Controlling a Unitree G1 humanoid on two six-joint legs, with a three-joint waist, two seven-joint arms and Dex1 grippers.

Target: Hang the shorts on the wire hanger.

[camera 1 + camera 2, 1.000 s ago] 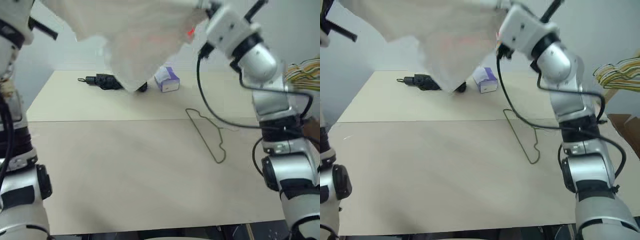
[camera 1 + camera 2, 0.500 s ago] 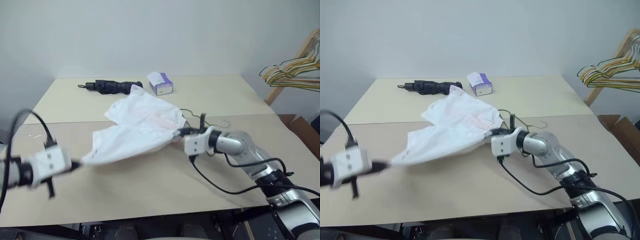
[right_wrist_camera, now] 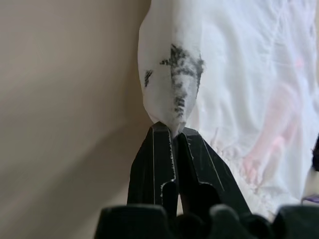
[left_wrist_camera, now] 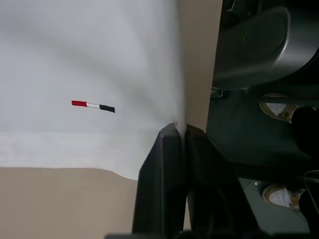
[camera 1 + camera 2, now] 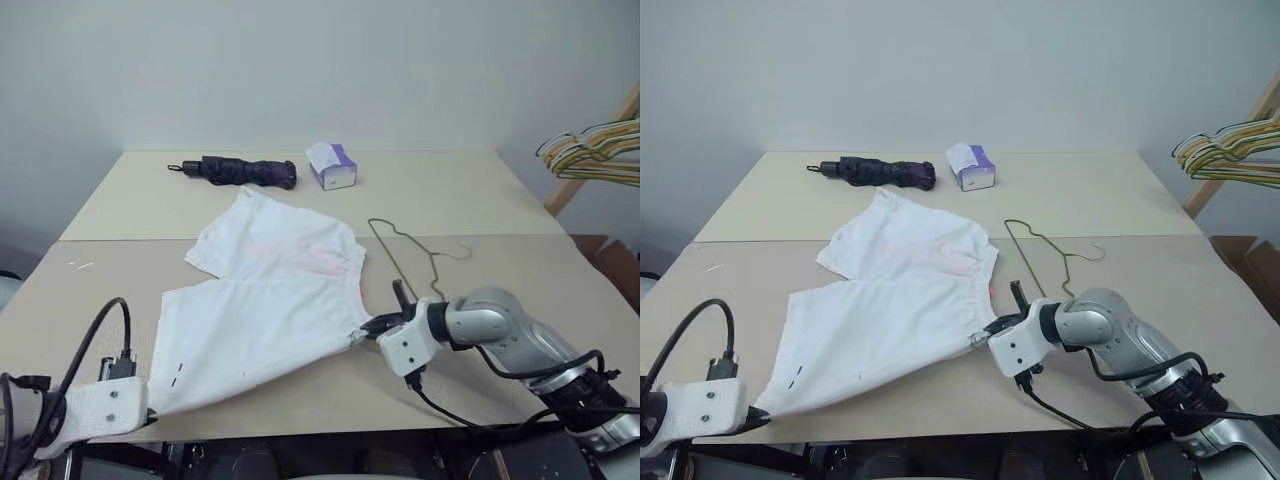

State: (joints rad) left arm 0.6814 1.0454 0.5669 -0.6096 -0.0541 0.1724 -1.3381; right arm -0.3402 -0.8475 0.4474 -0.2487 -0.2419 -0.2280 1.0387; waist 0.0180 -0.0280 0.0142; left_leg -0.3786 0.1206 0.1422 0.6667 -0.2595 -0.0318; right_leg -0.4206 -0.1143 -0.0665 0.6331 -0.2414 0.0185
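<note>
- The shorts (image 5: 262, 300) are lying spread out flat across the beige table (image 5: 480, 190), one leg reaching toward the far side, the other stretching toward the near left corner
- The left gripper (image 4: 180, 130) is pinching the near corner of the shorts right at the table's front edge, its two black fingers (image 4: 162, 169) pressed tight with just the thin cloth caught between them
- In the left wrist view a tiny red, white and dark mark (image 4: 92, 106) is showing on the cloth near the hem, close to where that gripper is holding
- The right gripper (image 3: 174, 130) is nipping a bunched tip of the shorts at the waistband side, jaws nearly closed on the fabric, and the cloth there is showing dark smudges
- From the head view that right gripper (image 5: 985, 334) is sitting low over the table, just to the right of the shorts
- The wire hanger (image 5: 410, 258) is lying flat on the table just beside the right edge of the shorts, its hook pointing right, bare
- A folded dark umbrella (image 5: 240, 171) and a purple and white tissue box (image 5: 333, 166) are sitting at the far side, well apart from the shorts
- A bunch of coloured hangers (image 5: 592, 155) is hanging off to the right, beyond the table
</note>
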